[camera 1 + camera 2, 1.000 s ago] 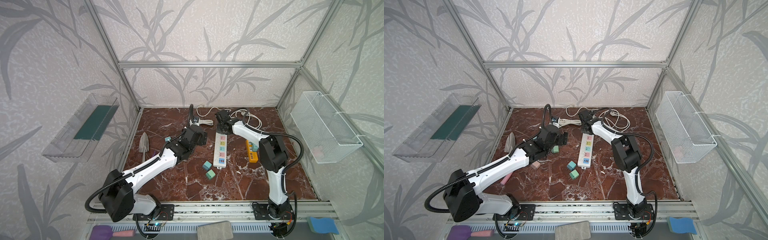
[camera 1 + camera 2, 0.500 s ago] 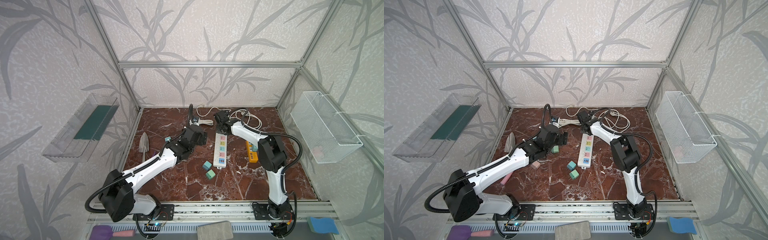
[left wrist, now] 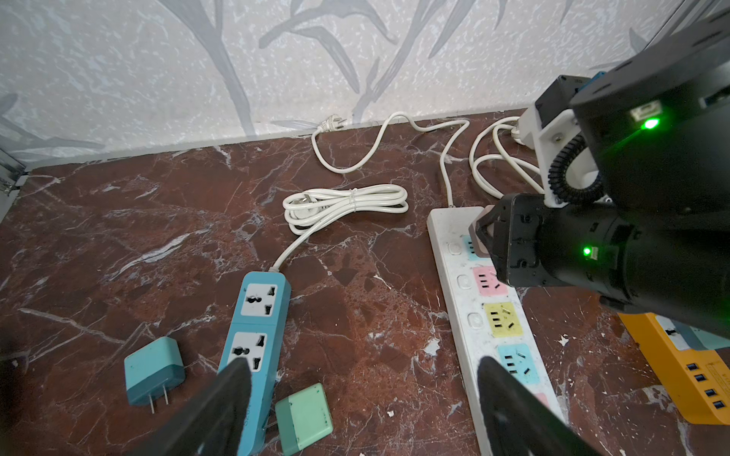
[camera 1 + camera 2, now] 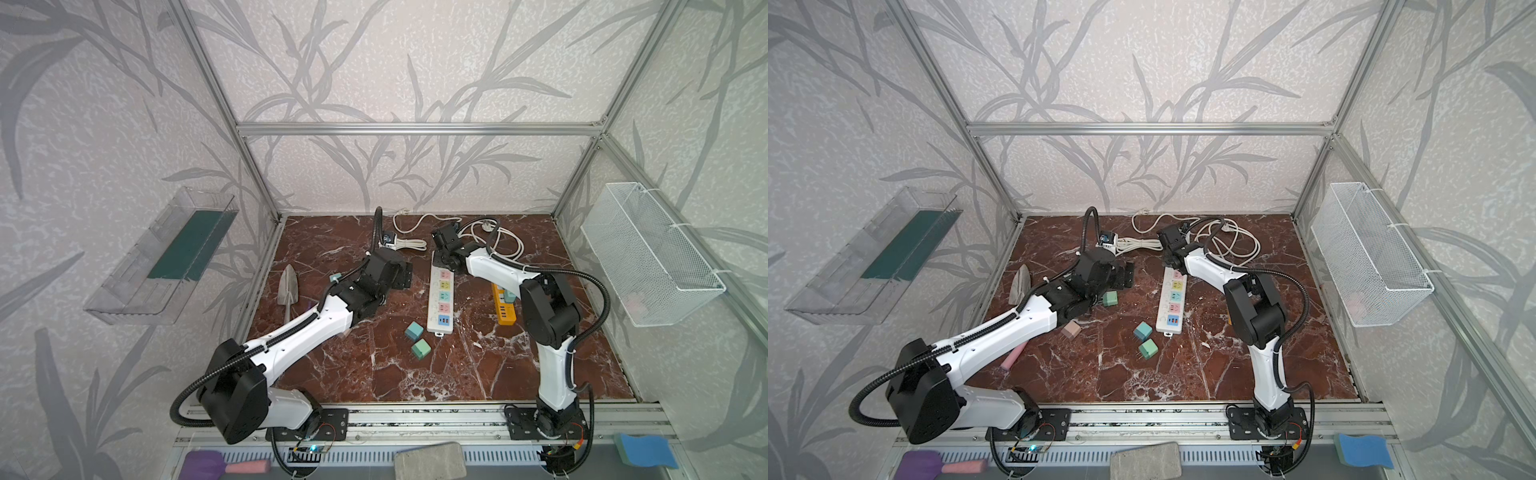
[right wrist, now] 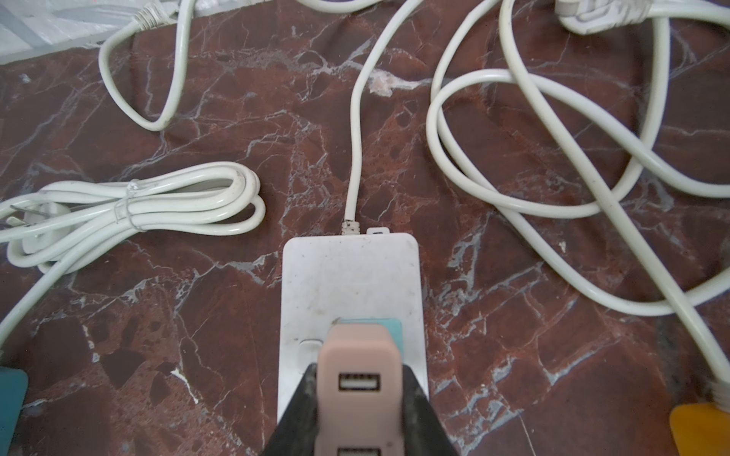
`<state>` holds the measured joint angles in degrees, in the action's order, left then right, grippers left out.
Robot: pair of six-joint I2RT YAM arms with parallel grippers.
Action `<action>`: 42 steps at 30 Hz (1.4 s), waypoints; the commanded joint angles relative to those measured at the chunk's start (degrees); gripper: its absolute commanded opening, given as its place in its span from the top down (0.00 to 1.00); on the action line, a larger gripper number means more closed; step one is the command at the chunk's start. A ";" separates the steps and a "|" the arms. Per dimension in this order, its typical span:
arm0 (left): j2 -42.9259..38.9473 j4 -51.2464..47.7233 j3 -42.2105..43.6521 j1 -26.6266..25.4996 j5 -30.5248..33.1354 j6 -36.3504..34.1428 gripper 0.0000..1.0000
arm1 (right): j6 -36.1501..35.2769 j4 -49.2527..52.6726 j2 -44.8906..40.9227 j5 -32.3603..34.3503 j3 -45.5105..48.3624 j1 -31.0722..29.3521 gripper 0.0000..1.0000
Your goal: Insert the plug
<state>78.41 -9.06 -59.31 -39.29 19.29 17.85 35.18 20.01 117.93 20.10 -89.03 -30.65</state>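
Your right end effector (image 5: 360,414) is gripping the boxy pink USB plug (image 5: 357,355), with the long white power strip (image 5: 349,276)'s teal socket (image 5: 395,329) sitting directly beneath it; left end effector (image 3: 363,369) is hanging open.

Wears white shells on the long links of the left arm (image 4: 303,332) and right arm (image 4: 498,270), with bulky matte-black housings at every joint. Trails black ribbed conduit (image 4: 183,399) in loops beside each. Sits on black bolted base plates (image 4: 328,424). Shows two small green lights (image 3: 650,123) on the right arm's wrist housings. Ends the left pincer (image 3: 363,365) in tapered black fingers (image 3: 225,402).
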 commanded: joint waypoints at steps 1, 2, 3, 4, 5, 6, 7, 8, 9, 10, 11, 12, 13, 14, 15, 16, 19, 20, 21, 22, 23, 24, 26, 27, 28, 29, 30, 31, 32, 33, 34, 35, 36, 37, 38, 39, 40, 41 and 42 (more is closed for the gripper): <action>-1.11 -0.79 -0.71 0.40 -0.35 1.40 0.11 | -1.08 -0.31 -1.01 0.20 -2.59 0.49 1.00; -1.16 -0.81 -0.75 0.48 -0.33 1.40 0.11 | -1.20 -0.08 -0.80 -0.04 -2.90 0.46 1.00; -1.16 -0.78 -0.76 0.52 -0.47 1.40 0.11 | -1.33 -0.02 -0.86 0.08 -3.07 0.47 1.00; -1.16 -0.78 -0.72 0.54 -0.48 1.47 0.11 | -1.43 -0.04 -1.01 0.27 -2.92 0.49 1.00; -1.16 -0.90 -0.72 0.55 -0.45 1.49 0.11 | -1.34 0.09 -1.03 0.17 -2.97 0.50 1.00; -1.16 -0.79 -0.72 0.61 -0.56 1.56 0.11 | -1.48 0.45 -0.80 0.01 -3.12 0.47 1.00; -1.16 -0.77 -0.64 0.56 -0.61 1.64 0.11 | -1.48 0.84 -0.48 -0.29 -3.32 0.45 1.00; -1.13 -0.79 -0.64 0.63 -0.70 1.65 0.11 | -1.43 1.10 -0.35 -0.48 -3.21 0.43 1.00; -1.07 -0.78 -0.71 0.68 -0.87 1.64 0.11 | -1.28 1.12 -0.09 -0.62 -2.83 0.43 1.00; -1.05 -0.89 -0.72 0.64 -0.83 1.66 0.11 | -1.00 1.12 -0.02 -0.70 -2.37 0.49 1.00; -0.99 -0.92 -0.74 0.65 -0.74 1.60 0.11 | -0.75 1.17 0.02 -0.80 -1.85 0.46 1.00; -0.94 -0.89 -0.73 0.65 -0.66 1.58 0.11 | -0.45 1.15 -0.03 -1.13 -1.23 0.42 1.00; -1.00 -0.87 -0.72 0.67 -0.57 1.58 0.11 | -0.22 0.91 -0.13 -1.42 -0.50 0.39 1.00; -1.04 -0.87 -0.72 0.78 -0.57 1.58 0.11 | 0.17 0.78 -0.20 -1.67 0.17 0.34 1.00; -1.02 -0.87 -0.72 0.78 -0.70 1.65 0.11 | 0.40 0.52 -0.10 -1.91 0.88 0.27 1.00; -1.03 -0.89 -0.72 0.74 -0.96 1.72 0.11 | 0.50 0.57 0.01 -1.68 1.26 0.21 1.00; -1.07 -0.82 -0.73 0.78 -1.29 1.93 0.11 | 0.28 0.14 0.51 -0.86 2.33 0.16 1.00; -1.07 -0.80 -0.72 0.76 -1.36 1.93 0.11 | -0.27 -0.06 0.69 -0.70 2.33 0.16 1.00; -1.06 -0.78 -0.72 0.79 -1.44 1.98 0.11 | -0.63 0.28 1.07 -0.27 2.10 0.24 1.00; -1.07 -0.86 -0.72 0.82 -1.40 1.95 0.11 | -0.72 1.09 1.20 0.25 1.77 0.32 1.00; -1.16 -0.87 -0.78 0.82 -1.37 1.93 0.11 | -0.85 1.11 1.25 0.55 1.80 0.25 1.00; -1.24 -0.96 -0.75 0.87 -1.38 1.93 0.11 | -0.90 0.79 1.16 1.05 2.05 0.26 1.00; -1.50 -0.81 -0.66 0.88 -1.28 1.76 0.11 | -1.37 1.18 1.33 2.54 1.78 0.29 1.00; -1.60 -0.70 -0.56 0.93 -1.18 1.75 0.11 | -1.62 1.26 1.34 3.20 1.49 0.39 1.00; -1.76 -0.72 -0.54 0.93 -1.18 1.75 0.11 | -2.49 0.59 1.44 2.08 1.51 0.62 1.00; -1.73 -0.71 -0.54 0.97 -1.19 1.80 0.11 | -3.03 1.10 1.87 1.18 0.70 0.67 1.00; -1.77 -0.71 -0.54 1.01 -1.42 1.91 0.11 | -3.01 3.36 2.60 0.29 -0.77 0.60 1.00; -1.77 -0.74 -0.63 1.01 -1.60 1.93 0.11 | -2.26 6.06 3.33 -0.73 -2.12 0.51 1.00; -1.77 -0.77 -0.68 1.01 -1.71 1.93 0.11 | -1.58 7.11 3.98 -0.94 -2.45 0.43 1.00; -1.86 -0.72 -0.63 1.12 -1.71 1.88 0.11 | -0.19 7.87 4.29 -0.14 -2.13 0.03 1.00; -1.94 -0.70 -0.58 1.14 -1.62 1.93 0.11 | 1.00 8.22 4.50 0.60 -1.46 -0.22 1.00; -2.09 -0.70 -0.55 1.27 -1.62 1.93 0.11 | 3.85 8.16 4.56 0.68 -0.61 -0.36 1.00; -2.07 -0.61 -0.52 1.27 -1.63 1.93 0.11 | 5.68 7.85 4.68 0.87 0.55 -0.53 1.00; -2.09 -0.69 -0.46 1.37 -1.62 2.01 0.11 | 6.98 7.80 5.07 1.38 1.04 -0.87 1.00; -2.07 -0.65 -0.46 1.38 -1.62 2.02 0.11 | 7.78 8.45 5.69 1.58 0.93 -1.07 1.00; -1.98 -0.61 -0.46 1.34 -1.71 2.04 0.11 | 8.55 9.42 6.49 1.20 0.63 -1.21 1.00; -2.00 -0.69 -0.46 1.41 -1.76 2.02 0.12 | 8.76 9.55 7.19 0.57 0.66 -1.24 1.00; -1.99 -0.74 -0.54 1.42 -1.77 2.02 0.12 | 8.79 9.54 7.62 0.24 0.85 -1.33 1.00; -1.98 -0.78 -0.54 1.49 -1.71 2.02 0.12 | 8.72 9.83 7.95 0.26 0.96 -1.51 1.00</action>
<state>77.97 -9.28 -59.31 -38.15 17.56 18.68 40.69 22.24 121.05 22.15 -90.19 -31.70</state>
